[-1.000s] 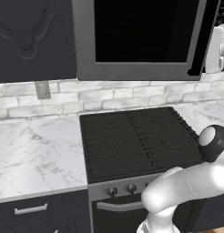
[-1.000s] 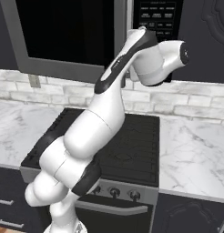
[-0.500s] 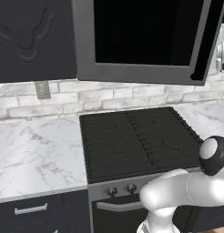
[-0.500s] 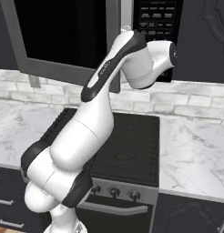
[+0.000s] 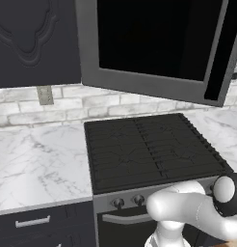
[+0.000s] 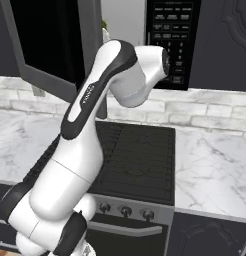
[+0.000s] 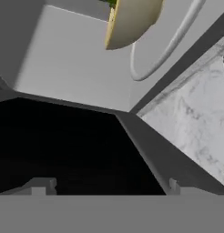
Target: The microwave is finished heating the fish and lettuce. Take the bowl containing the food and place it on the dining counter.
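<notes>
Microwave door has swung further out since a second ago, and the arm's elbow has dropped lower in the left base view while the upper arm has shifted left in the right base view.

Microwave: built in above the stove, grey frame, door hanging open with its black glass facing the room. Pale grey cavity visible past the door edge in the right base view, keypad panel to its right.

Stove: black, grates on top, knobs along the front, marble worktop on both sides, white brick backsplash behind.

Arm: reaches up from the base, forearm going into the gap by the open door.

Turntable: round white plate on the cavity floor, seen tilted in the hand view.

Bowl: tan, yellowish rim, sitting on the turntable inside the microwave, at the top edge of the hand view. Well apart from the claw.

Lettuce: sliver of green at the bowl's rim. Fish can't be made out.

Gripper: 2 fingertips spread wide, nothing between them, pushing against the inner side of the microwave door.
</notes>
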